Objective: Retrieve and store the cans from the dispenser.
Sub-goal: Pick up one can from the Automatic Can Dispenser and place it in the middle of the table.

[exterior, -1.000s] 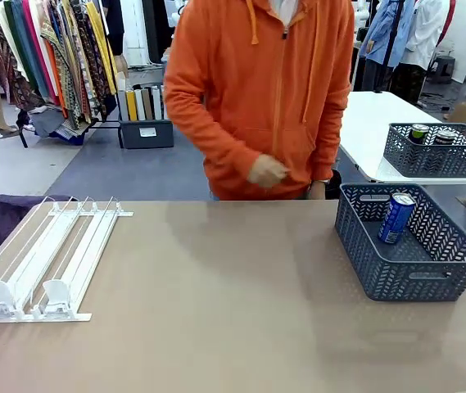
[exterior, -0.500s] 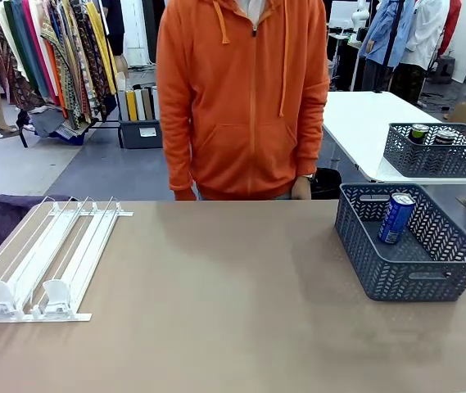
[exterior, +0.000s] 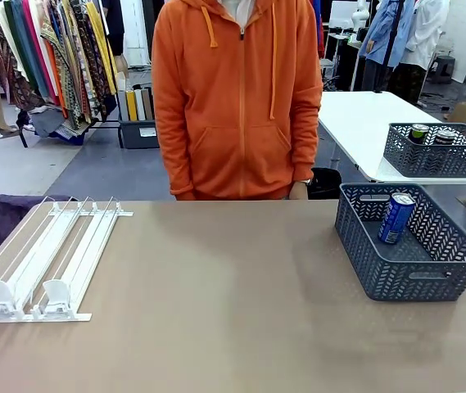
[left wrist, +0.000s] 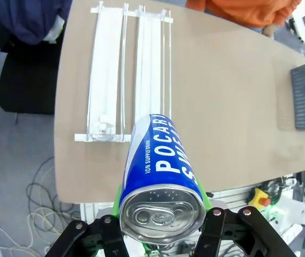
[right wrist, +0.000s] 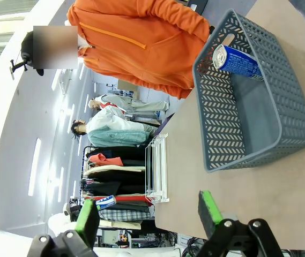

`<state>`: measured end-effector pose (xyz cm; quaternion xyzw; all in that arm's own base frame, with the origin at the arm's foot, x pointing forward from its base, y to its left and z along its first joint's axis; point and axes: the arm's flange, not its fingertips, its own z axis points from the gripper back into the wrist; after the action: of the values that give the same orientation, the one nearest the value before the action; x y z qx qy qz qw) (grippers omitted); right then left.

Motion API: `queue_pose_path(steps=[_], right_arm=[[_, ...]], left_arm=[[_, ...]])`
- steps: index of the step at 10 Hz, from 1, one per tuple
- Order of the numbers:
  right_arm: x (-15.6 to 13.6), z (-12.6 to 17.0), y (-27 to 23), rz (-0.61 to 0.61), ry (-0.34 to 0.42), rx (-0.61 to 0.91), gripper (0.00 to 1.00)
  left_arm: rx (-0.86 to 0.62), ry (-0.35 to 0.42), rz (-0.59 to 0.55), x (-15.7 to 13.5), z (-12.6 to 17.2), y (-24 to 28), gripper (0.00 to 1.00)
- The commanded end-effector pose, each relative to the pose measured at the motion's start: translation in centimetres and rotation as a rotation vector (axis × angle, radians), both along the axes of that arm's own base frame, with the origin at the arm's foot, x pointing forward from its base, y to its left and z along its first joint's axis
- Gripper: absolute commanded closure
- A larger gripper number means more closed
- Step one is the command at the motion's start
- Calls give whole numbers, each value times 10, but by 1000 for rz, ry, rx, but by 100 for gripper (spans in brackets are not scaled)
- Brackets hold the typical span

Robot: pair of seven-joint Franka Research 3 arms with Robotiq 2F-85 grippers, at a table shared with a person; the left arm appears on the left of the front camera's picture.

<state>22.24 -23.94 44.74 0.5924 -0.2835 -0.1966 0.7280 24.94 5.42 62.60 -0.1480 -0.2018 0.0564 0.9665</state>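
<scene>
The blue can (left wrist: 160, 171) held crosswise in the left hand (left wrist: 160, 225) carries the only clear print: large white capitals reading "POCARI" and, beneath, "SWE…" (the rest curves out of sight), with a small white line "ION SUPPLY DRINK" running alongside. The second blue can (exterior: 396, 217), leaning in the grey basket (exterior: 409, 274), bears white lettering too small to read, and in the right wrist view its print (right wrist: 238, 60) is equally illegible.

Two blue slim drink cans: one in the dark grey lattice basket (exterior: 411, 255) at (exterior: 396, 217), one (left wrist: 161, 176) held by the left gripper (left wrist: 160, 222). One flat white two-lane rail dispenser (exterior: 44, 258). A second grey basket (exterior: 439, 151) on the far white table holds two dark cans (exterior: 418, 132).
</scene>
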Motion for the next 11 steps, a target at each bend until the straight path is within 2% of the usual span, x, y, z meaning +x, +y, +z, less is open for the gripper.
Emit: queue_pose_path(steps=[1, 2, 3, 5, 7, 8, 9, 10, 11], right_arm=[[-1, 2, -1, 4, -13, 0, 0], [-1, 2, -1, 4, -13, 0, 0], [-1, 2, -1, 4, -13, 0, 0], [-1, 2, -1, 4, -13, 0, 0], [-1, 2, -1, 4, -13, 0, 0], [-1, 2, -1, 4, -13, 0, 0], [-1, 2, -1, 4, -13, 0, 0], [-1, 2, -1, 4, -13, 0, 0], [-1, 2, -1, 4, -13, 0, 0]], left_arm=[[16, -11, -10, -2, 4, 3, 100], [0, 0, 0, 0, 0, 0, 100], [37, -15, 30, 15, 4, -26, 100], [143, -51, 0, 64, 5, -123, 100], [209, -33, -299, 108, -27, -249, 100], [234, 4, -416, 126, -52, -313, 100], [209, 14, -491, 135, -71, -364, 100], [282, 6, -497, 140, -93, -408, 100], [319, 40, -522, 143, -115, -442, 100]])
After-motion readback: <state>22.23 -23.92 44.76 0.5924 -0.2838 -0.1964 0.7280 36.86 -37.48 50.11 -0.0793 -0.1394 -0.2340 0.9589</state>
